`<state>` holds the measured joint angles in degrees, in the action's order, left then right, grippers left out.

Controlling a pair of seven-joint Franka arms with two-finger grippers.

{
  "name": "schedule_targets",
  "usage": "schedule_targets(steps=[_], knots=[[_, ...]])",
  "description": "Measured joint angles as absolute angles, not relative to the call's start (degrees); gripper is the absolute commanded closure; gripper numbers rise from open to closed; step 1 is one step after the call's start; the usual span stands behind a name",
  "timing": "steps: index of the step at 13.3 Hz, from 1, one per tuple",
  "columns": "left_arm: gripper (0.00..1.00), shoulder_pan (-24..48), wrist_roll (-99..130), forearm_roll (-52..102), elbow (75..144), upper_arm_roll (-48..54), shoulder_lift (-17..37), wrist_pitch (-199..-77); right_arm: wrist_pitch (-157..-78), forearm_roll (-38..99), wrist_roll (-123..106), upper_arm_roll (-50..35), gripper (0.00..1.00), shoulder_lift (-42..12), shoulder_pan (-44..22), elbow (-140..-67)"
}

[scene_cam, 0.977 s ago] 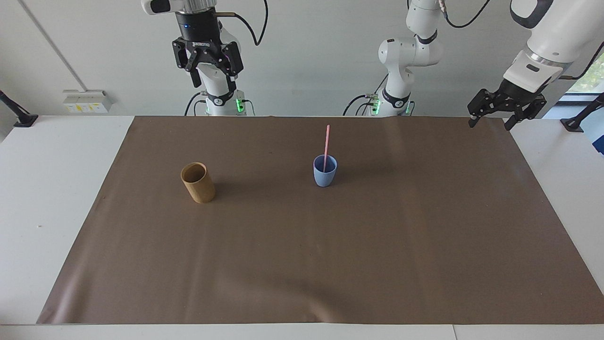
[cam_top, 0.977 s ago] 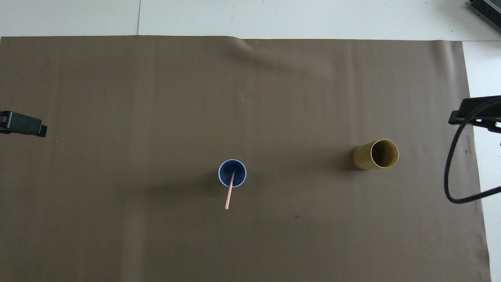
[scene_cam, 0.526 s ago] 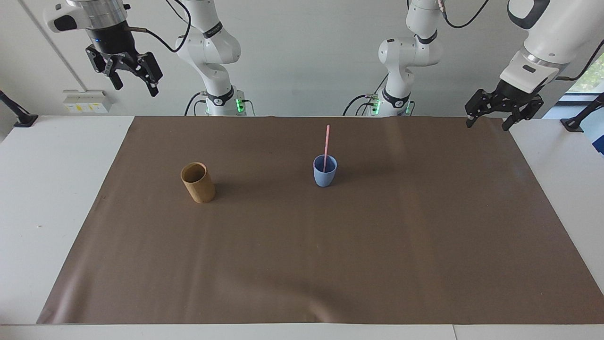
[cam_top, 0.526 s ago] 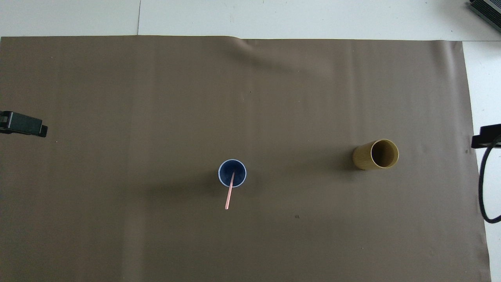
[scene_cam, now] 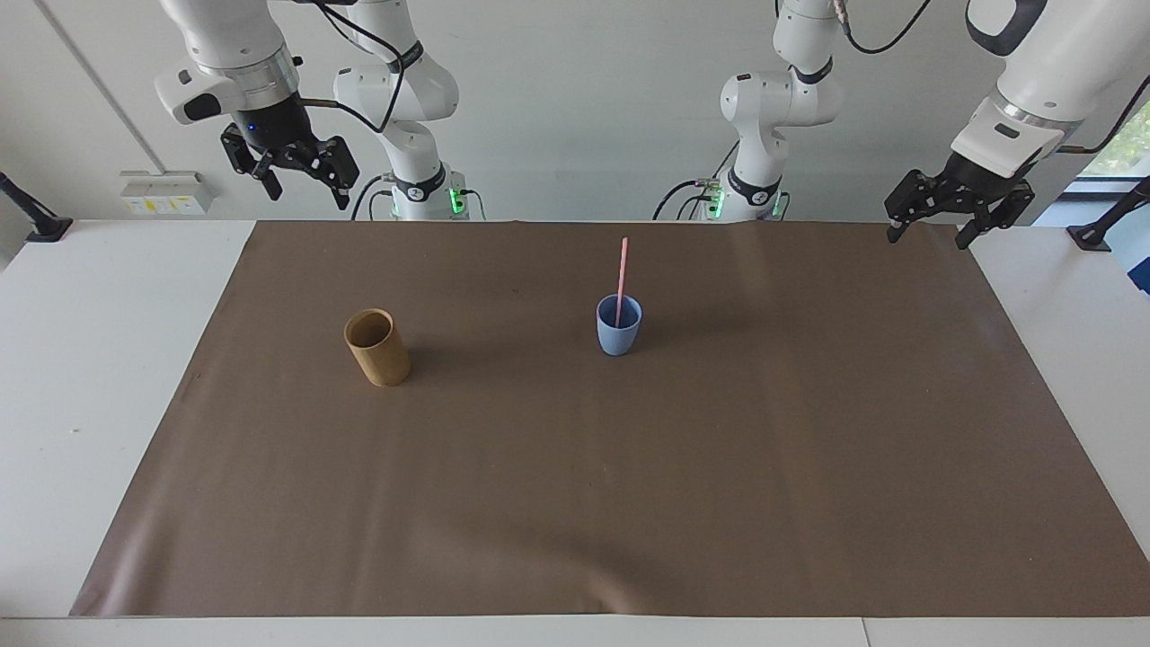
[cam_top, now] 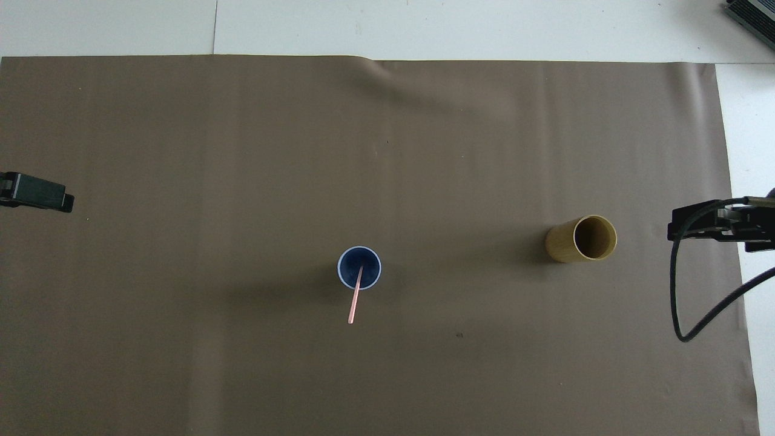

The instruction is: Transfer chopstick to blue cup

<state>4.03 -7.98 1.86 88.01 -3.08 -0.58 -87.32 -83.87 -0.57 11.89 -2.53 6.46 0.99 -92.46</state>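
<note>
1. Right gripper (scene_cam: 299,184) hangs in the air over the mat's side at the right arm's end, about midway along it; fingers spread wide, nothing between them
2. Left gripper (scene_cam: 934,220) hangs over the mat's side at the left arm's end, also about midway along it; fingers spread wide, holding nothing
3. Blue cup (scene_cam: 618,325) stands upright on the brown mat (scene_cam: 629,503), about midway between the two grippers and well apart from both
4. Chopstick (scene_cam: 621,279) stands in the blue cup, lower end inside, upper half rising above the rim with a slight lean; no gripper touches it
5. Tan cup (scene_cam: 376,347) stands upright toward the right arm's end, farther from the robots than the blue cup, nearer the right gripper than the left; well apart from the blue cup
</note>
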Motion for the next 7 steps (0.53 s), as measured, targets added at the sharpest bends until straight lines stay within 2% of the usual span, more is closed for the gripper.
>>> schedule_targets(steps=[7], knots=[[0.0, 4.03, -7.98, 1.86, 88.15, -3.08, -0.61, -87.28, -84.32, -0.31, 11.94, -2.13, 0.0, 6.46, 1.45, -93.13]])
